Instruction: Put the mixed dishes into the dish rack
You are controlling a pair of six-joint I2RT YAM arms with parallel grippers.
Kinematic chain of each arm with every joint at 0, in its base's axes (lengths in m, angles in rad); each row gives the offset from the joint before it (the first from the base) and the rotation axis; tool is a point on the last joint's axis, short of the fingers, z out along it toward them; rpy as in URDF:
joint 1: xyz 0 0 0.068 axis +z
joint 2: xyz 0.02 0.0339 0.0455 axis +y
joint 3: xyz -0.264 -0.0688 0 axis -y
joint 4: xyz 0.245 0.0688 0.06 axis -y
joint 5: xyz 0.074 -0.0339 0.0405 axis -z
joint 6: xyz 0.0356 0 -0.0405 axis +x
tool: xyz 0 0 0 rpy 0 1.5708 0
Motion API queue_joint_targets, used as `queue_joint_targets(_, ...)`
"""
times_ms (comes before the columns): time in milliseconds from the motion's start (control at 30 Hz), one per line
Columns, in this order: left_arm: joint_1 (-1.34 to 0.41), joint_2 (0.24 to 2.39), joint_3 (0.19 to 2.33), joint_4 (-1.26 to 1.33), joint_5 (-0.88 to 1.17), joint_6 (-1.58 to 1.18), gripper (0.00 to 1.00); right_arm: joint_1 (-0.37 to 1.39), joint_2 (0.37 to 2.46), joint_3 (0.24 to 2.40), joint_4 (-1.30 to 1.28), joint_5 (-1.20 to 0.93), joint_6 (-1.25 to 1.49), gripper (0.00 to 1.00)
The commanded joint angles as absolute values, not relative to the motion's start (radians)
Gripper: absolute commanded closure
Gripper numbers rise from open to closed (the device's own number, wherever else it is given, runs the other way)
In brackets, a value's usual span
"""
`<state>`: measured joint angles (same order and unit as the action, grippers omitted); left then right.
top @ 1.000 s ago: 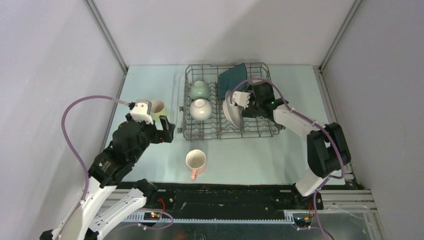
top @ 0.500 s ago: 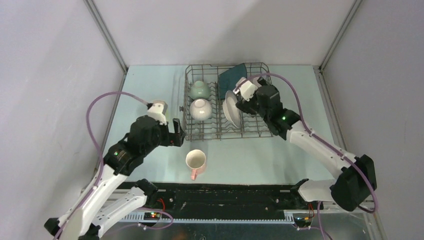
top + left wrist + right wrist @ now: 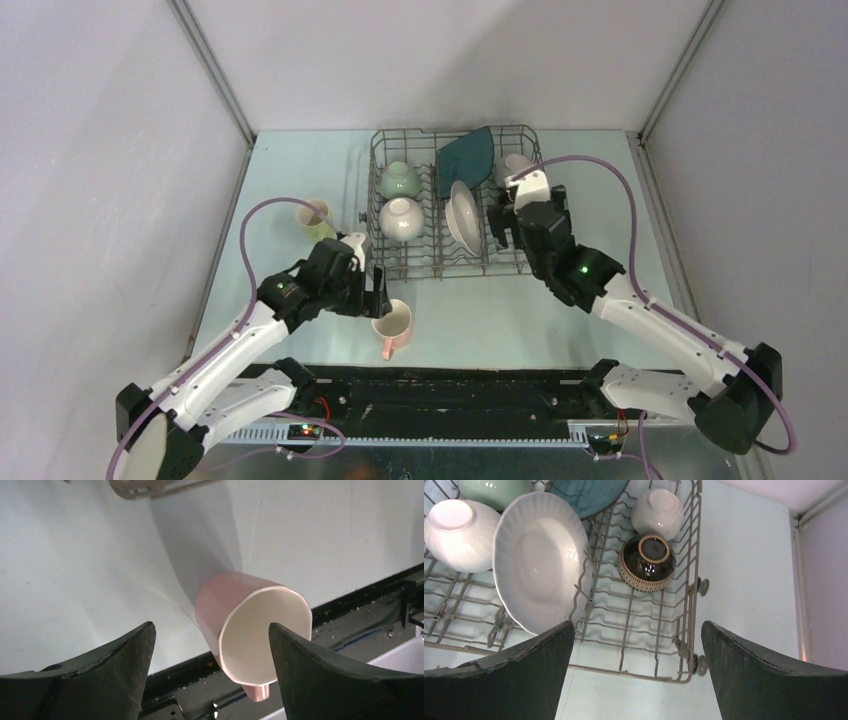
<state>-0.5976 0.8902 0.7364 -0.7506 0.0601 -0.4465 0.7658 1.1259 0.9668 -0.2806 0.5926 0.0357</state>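
The pink mug (image 3: 392, 322) (image 3: 227, 607) stands upright on the table in front of the dish rack (image 3: 372, 205) (image 3: 634, 670), handle toward the near edge. My left gripper (image 3: 381, 293) (image 3: 210, 626) is open with the mug's rim between its jaws and a gap still showing on the left side. A pale yellow-green mug (image 3: 318, 217) stands left of the rack. In the rack sit a pale green bowl (image 3: 399, 180), two white bowls (image 3: 401, 218) (image 3: 658, 512), a white plate (image 3: 463, 218) (image 3: 541, 560), a teal plate (image 3: 465, 152) and a brown bowl (image 3: 646, 562). My right gripper (image 3: 508, 232) (image 3: 636, 623) hangs open and empty above the rack's near right part.
Grey walls close in on both sides of the pale table (image 3: 600, 220). A black rail (image 3: 450, 385) runs along the near edge just in front of the pink mug. A small wheel (image 3: 703, 586) sticks out of the rack's right side.
My left arm swung from beside the yellow-green mug toward the near edge and now straddles the pink mug. My right gripper drew back from the white plate toward the rack's near side.
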Motion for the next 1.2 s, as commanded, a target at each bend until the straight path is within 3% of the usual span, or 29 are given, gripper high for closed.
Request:
queue_joint_targets(0,-0.631,0.887,0.734,-0.740,0.110,-0.516,0.12,0.752,1.030,0.887,-0.293,0.616,0.181,0.00)
queue_joint_targets(467,-0.672,0.903,0.596,-0.603,0.085,-0.674,0.21,0.690,0.872,0.724,-0.146,0.426,0.223,0.00)
queue_joint_targets(533,-0.674,0.901,0.591,-0.593,0.085,-0.674,0.28,0.681,0.863,0.715,-0.140,0.400,0.226,0.00)
queue_joint_targets(667,-0.674,0.892,0.594,-0.588,0.090,-0.670,0.58,0.674,0.858,0.713,-0.143,0.375,0.226,0.00)
queue_joint_targets(767,-0.674,0.866,0.610,-0.607,0.092,-0.665,0.89,0.673,0.854,0.713,-0.149,0.358,0.233,0.00)
queue_joint_targets(833,-0.674,0.835,0.642,-0.635,0.088,-0.653,0.99,0.672,0.852,0.713,-0.151,0.337,0.238,0.01)
queue_joint_targets(1167,-0.675,0.621,0.687,-0.551,0.213,-0.647,1.00,0.654,0.836,0.713,-0.149,0.192,0.266,0.00)
